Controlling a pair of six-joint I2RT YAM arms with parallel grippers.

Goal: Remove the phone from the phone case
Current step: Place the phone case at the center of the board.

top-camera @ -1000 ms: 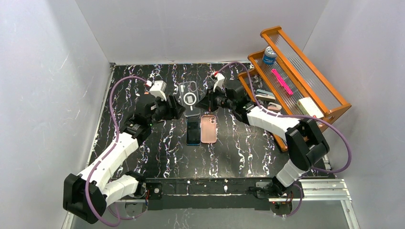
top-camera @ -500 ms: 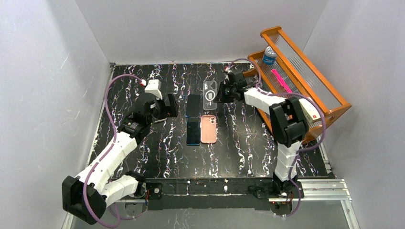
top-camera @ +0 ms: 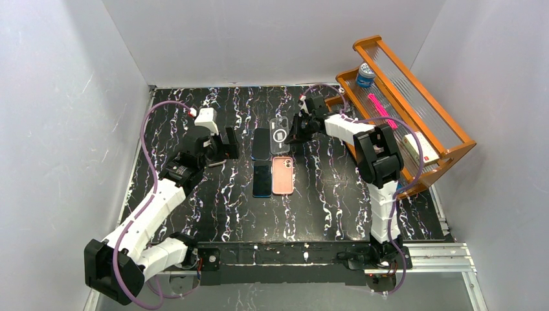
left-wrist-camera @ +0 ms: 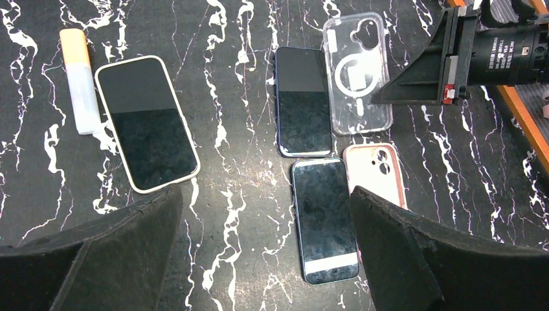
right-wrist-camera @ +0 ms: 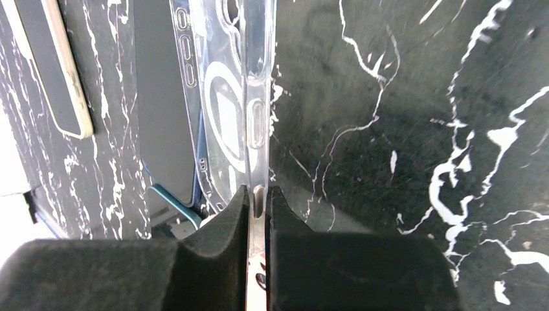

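Observation:
The dark phone [top-camera: 261, 144] [left-wrist-camera: 302, 102] lies bare and face up on the black marbled table [top-camera: 213, 214]. Just right of it is the clear phone case [top-camera: 280, 135] [left-wrist-camera: 357, 72] [right-wrist-camera: 226, 97], empty, with a white ring on its back. My right gripper [top-camera: 294, 131] [right-wrist-camera: 257, 194] is shut on the case's right rim. Whether the case rests flat on the table I cannot tell. To the left of the phone, my left gripper [top-camera: 223, 149] [left-wrist-camera: 265, 201] hangs open with nothing between its fingers.
A blue-edged phone [top-camera: 262, 178] [left-wrist-camera: 324, 220] and a pink case [top-camera: 282, 175] [left-wrist-camera: 375, 175] lie side by side just in front. A phone in a cream case [left-wrist-camera: 145, 123] and a white and orange tube [left-wrist-camera: 81, 81] lie by the left gripper. An orange rack [top-camera: 453, 139] lines the right side.
The left gripper opened wider and backed off left. The right gripper pulled the clear case off to the right and lowered it beside the phone.

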